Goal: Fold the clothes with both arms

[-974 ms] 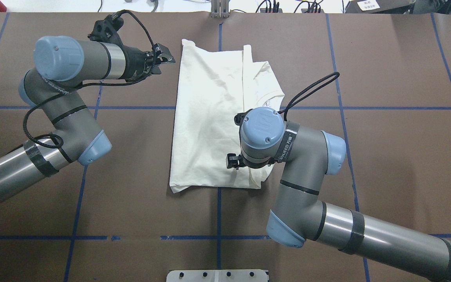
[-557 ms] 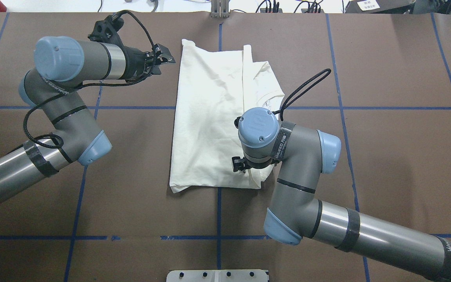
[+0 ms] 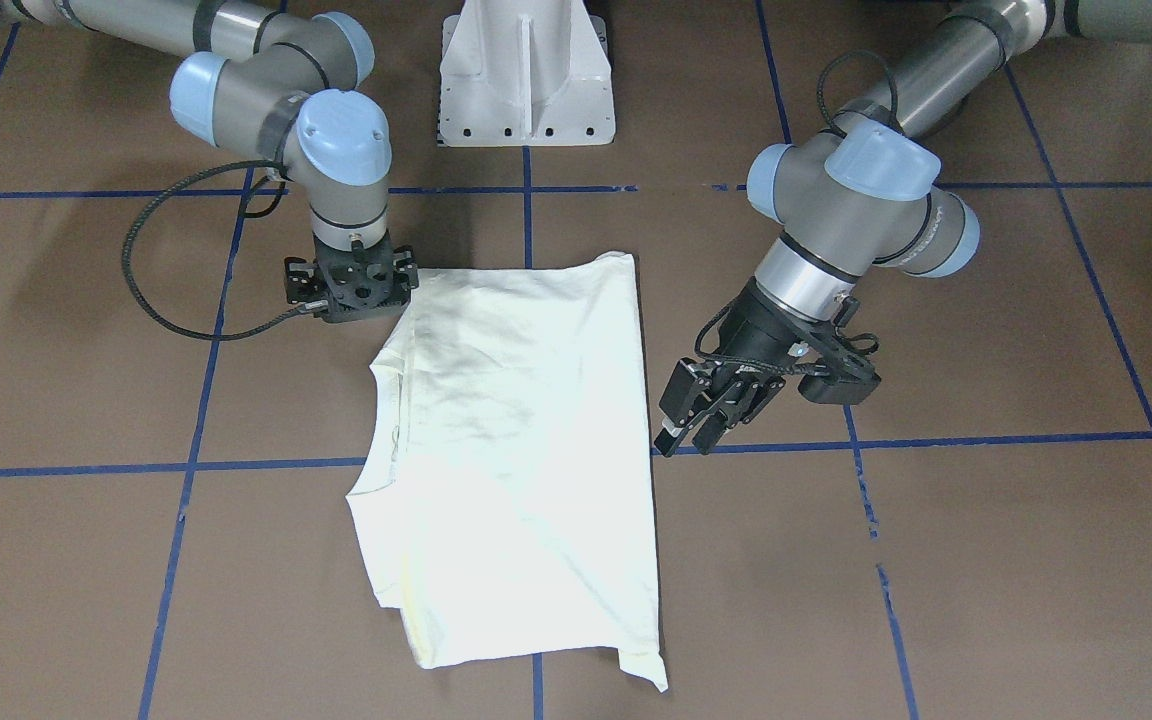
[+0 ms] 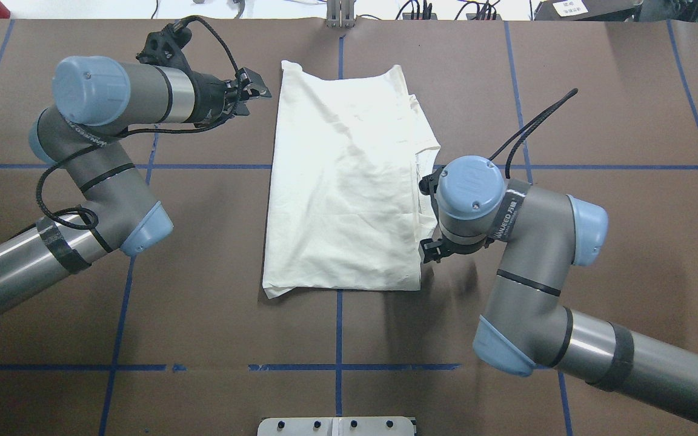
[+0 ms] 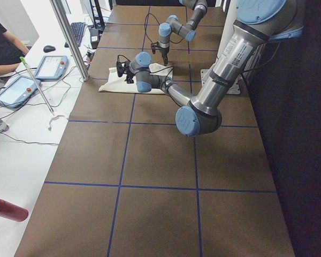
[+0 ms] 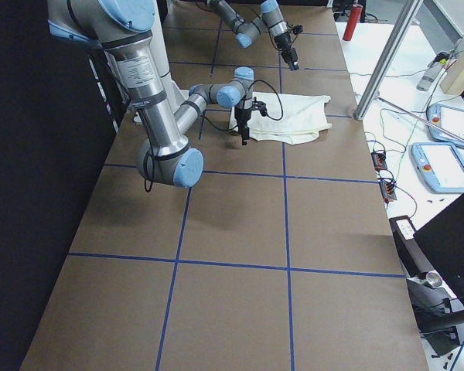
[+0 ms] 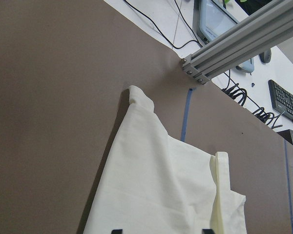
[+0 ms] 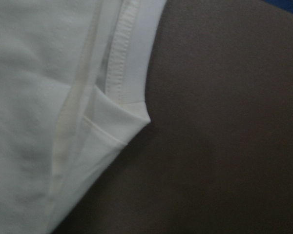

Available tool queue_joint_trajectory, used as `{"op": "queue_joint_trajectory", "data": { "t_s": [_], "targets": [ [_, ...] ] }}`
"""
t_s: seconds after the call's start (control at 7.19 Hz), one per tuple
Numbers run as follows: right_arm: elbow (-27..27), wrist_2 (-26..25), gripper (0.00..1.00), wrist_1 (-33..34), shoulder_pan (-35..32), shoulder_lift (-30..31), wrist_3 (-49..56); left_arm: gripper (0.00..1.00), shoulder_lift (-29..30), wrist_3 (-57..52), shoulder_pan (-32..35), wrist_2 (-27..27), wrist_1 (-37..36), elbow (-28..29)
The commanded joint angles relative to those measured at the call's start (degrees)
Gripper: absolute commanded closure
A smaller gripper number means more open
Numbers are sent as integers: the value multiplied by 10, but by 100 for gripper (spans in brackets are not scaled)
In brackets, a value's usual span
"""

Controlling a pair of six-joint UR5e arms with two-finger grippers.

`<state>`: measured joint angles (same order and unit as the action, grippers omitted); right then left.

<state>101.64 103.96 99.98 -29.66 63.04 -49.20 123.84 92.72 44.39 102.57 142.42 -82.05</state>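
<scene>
Right now we are seeing the cream-white T-shirt [image 4: 343, 181] lying flat on the brown table [image 4: 597, 91]. It is folded into a long panel with its plain side facing up, and it is straddling the middle blue tape line [image 4: 338, 339]. The left arm [image 4: 113, 91] is reaching in from its own side. The left gripper [image 3: 686, 438] is hanging above the table beside the shirt's long edge, clear of the cloth, with its jaws partly open and nothing between them. The right arm [image 4: 525, 224] is pointing its wrist straight down at the opposite long edge, toward the robot-side end. The right gripper [image 3: 351, 305] is sitting right at that edge, not pinching any fabric, but we are not managing to tell whether it is spread or closed. Its wrist camera is showing a stitched hem and a folded corner against bare table.
</scene>
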Motion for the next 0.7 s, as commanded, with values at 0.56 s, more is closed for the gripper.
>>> {"op": "queue_joint_trajectory", "data": {
  "t_s": [0.56],
  "targets": [
    [15,-46,0,-100,75,-18,-405,38,-4,-1,2,1,-1,-3]
  ]
}}
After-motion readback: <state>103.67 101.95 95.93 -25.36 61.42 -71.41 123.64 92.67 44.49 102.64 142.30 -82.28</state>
